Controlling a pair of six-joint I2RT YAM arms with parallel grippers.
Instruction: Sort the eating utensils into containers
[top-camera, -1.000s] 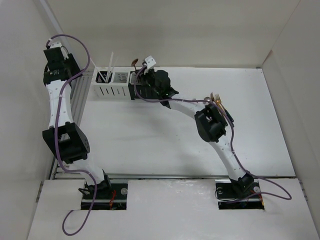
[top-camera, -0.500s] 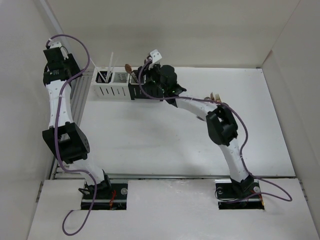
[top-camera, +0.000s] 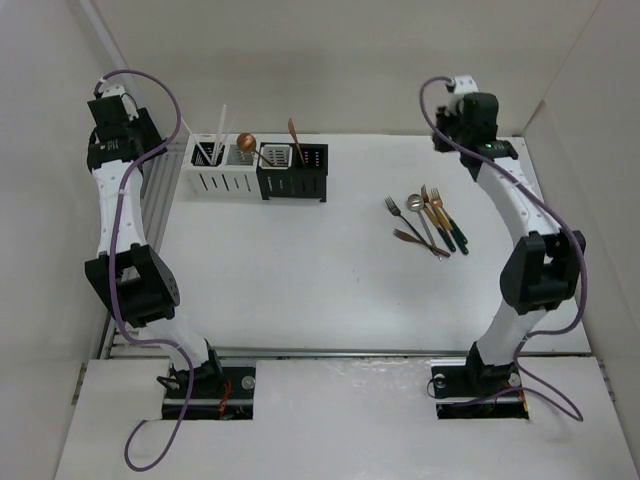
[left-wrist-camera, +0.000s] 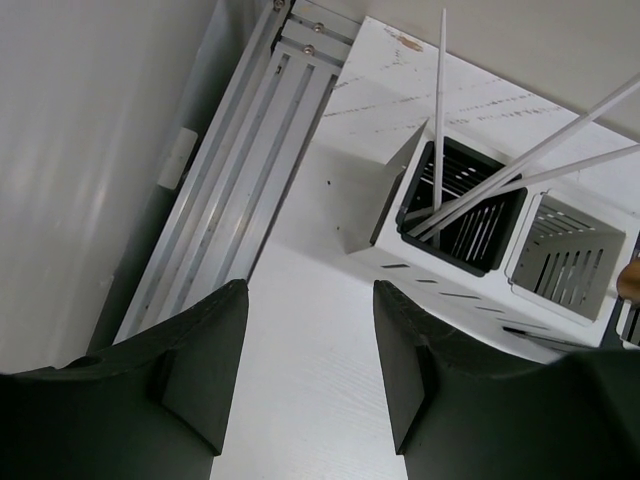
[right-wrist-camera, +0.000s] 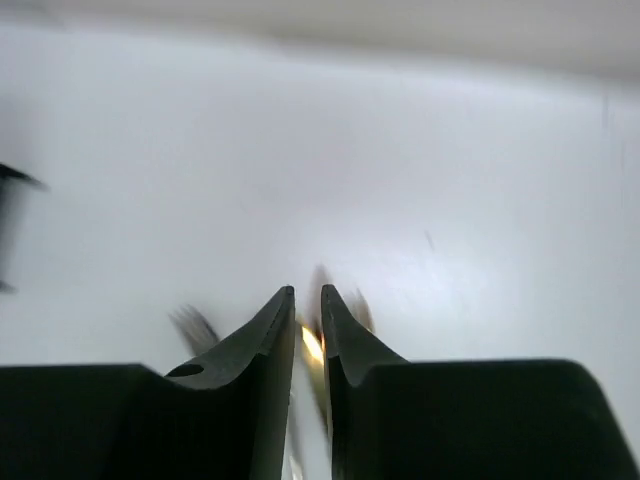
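Four caddies stand in a row at the back: a white pair (top-camera: 222, 172) and a black pair (top-camera: 294, 172). White chopsticks (top-camera: 218, 130) stand in the leftmost white caddy (left-wrist-camera: 455, 205). A copper spoon (top-camera: 246, 143) leans by the second caddy, and a copper utensil (top-camera: 292, 131) stands in the black pair. Several forks and spoons (top-camera: 425, 220) in silver, gold and copper lie loose at the right. My right gripper (top-camera: 458, 135) hangs high above them, jaws nearly together and empty (right-wrist-camera: 307, 295); the view is blurred. My left gripper (left-wrist-camera: 310, 300) is open and empty, left of the white caddy.
An aluminium rail (left-wrist-camera: 240, 170) runs along the left wall beside the white caddies. Light walls enclose the table on the left, back and right. Purple cables run along both arms.
My right arm has left the black caddies and swung far to the back right, uncovering the caddies and the loose utensils. A copper utensil now stands in the black pair. The left arm has not moved.
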